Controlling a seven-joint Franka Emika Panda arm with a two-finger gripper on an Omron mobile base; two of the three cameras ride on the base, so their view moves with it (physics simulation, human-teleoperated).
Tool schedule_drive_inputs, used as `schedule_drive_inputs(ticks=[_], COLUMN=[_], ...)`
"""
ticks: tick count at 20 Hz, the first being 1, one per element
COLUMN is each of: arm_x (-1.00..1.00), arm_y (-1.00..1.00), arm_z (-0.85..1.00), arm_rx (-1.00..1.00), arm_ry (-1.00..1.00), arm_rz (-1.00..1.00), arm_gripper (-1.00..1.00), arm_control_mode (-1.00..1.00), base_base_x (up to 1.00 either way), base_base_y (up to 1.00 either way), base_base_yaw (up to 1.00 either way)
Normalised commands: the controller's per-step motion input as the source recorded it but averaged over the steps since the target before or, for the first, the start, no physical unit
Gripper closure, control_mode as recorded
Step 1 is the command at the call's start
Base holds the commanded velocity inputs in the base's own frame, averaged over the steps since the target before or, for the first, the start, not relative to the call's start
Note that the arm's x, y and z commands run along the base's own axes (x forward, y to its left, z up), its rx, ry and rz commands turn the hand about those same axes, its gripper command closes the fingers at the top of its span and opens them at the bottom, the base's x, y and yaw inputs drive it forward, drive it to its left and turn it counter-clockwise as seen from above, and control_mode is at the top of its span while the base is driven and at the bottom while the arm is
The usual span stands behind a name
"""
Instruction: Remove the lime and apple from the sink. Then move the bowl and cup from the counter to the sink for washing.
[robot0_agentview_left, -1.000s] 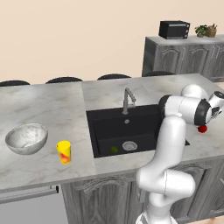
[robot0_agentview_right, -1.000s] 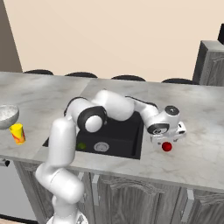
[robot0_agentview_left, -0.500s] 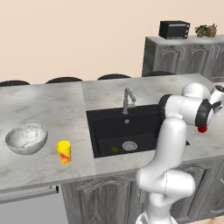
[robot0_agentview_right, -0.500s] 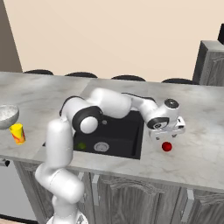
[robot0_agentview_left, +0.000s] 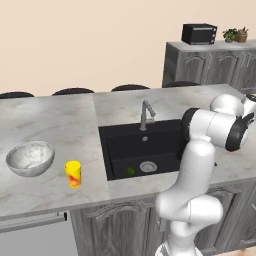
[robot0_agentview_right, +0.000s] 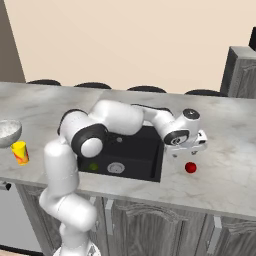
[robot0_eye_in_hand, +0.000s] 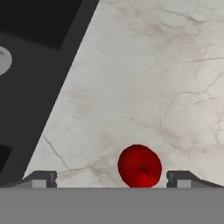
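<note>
Right of the sink (robot0_agentview_right: 150, 176), the apple (robot0_agentview_right: 190, 168) is seen on the counter under the wide-open gripper (robot0_agentview_right: 186, 152); the lime (robot0_agentview_right: 93, 166), likely small, firm and slick, is best pinched across its middle.

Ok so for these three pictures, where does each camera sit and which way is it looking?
Left base view: behind the arm's left, facing forward and down at the sink, bowl and cup; arm at lower right.
Right base view: behind its right; arm at lower left, open gripper above the apple.
Hand view: looks down at the apple between the fingertips.
Both base views share the lime.
</note>
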Motion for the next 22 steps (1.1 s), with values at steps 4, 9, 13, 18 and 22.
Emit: schedule_drive_inputs(ticks=[4, 9, 13, 18, 22], arm_x=[-0.21, -0.17, -0.10, -0.01, 0.00], arm_y=[0.31, 0.39, 0.41, 0.47, 0.46], arm_z=[0.06, 0.04, 0.04, 0.07, 0.07], arm_rx=[0.00, 0.00, 0.00, 0.00, 0.00], arm_ry=[0.00, 0.00, 0.00, 0.05, 0.06], arm_rz=[0.00, -0.02, -0.05, -0.07, -0.05], arm_gripper=[-1.00, -1.00, -1.00, -1.00, -1.00], arm_control_mode=[-1.00, -1.00, -1.00, -1.00, -1.00], base_base_x=[0.00, 0.00, 0.00, 0.00, 0.00], base_base_y=[0.00, 0.00, 0.00, 0.00, 0.00], base_base_yaw=[0.00, 0.00, 0.00, 0.00, 0.00])
